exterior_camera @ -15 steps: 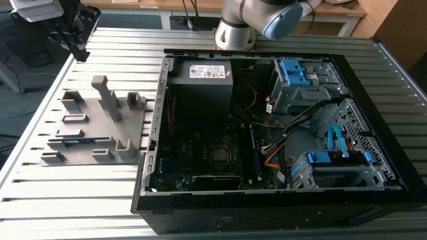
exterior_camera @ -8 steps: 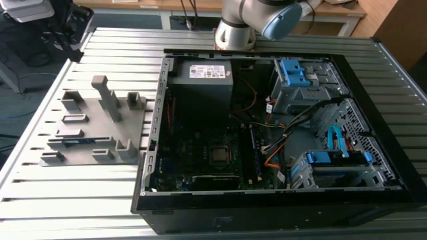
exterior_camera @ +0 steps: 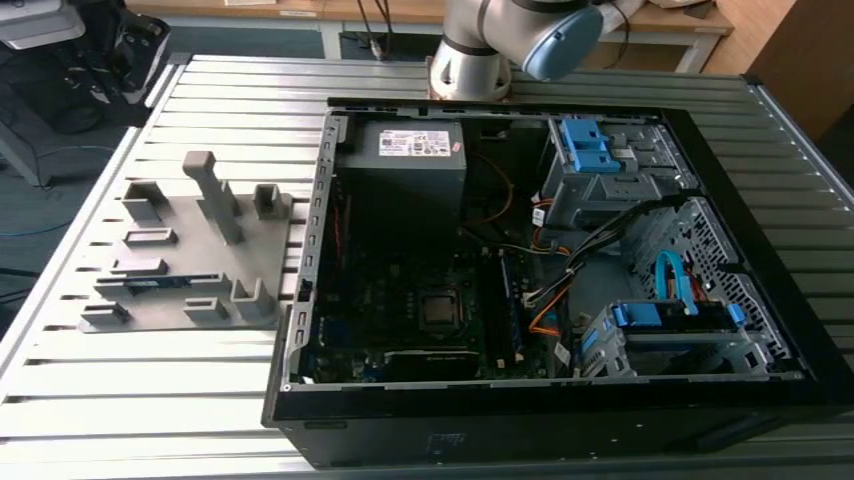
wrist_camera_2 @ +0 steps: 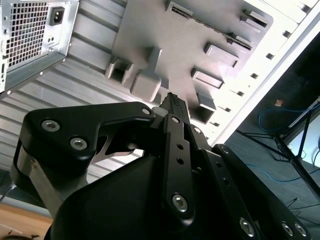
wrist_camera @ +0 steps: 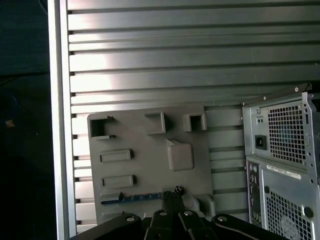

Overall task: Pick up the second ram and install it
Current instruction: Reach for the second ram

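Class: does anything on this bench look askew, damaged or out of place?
Nothing stands out. The second ram sits in a slot of the grey holder, and the open computer case lies flat on the slatted table.

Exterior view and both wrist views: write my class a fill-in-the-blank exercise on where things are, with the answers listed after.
The long thin blue-green memory stick lies in a slot of the flat ___ plastic holder tray. The tray sits on the exterior view's ___ of the open black computer case. The black gripper, pointed towards the tray, holds ___.
Missing words: grey; left; nothing.
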`<state>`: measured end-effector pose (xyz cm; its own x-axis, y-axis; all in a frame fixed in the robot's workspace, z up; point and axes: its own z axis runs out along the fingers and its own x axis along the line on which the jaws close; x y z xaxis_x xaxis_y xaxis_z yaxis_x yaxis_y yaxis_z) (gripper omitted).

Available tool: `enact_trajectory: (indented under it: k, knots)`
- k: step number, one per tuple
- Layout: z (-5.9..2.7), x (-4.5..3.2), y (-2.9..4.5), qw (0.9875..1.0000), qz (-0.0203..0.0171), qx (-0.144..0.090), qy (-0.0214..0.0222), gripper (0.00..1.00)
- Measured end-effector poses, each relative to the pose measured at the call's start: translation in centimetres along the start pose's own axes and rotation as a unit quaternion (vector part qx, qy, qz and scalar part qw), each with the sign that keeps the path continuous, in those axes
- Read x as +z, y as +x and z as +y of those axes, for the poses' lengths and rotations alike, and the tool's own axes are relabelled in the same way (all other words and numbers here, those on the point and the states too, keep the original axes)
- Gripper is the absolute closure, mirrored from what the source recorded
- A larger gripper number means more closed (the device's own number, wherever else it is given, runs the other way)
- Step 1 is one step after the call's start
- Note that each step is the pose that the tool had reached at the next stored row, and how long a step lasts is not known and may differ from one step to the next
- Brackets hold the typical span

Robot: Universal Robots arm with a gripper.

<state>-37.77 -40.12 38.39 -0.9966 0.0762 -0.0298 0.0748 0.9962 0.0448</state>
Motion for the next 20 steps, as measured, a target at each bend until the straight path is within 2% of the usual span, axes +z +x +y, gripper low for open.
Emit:
enact_trajectory:
  k: [8,14,20]
  knots:
    - [-0.42,0.15,2.30,1.0000,0.0000,0.000,0.0000,0.90]
    - [-1.57,0.83,2.34,1.0000,0.0000,0.000,0.0000,0.90]
    - [-2.22,1.88,2.33,1.0000,0.0000,0.000,0.0000,0.90]
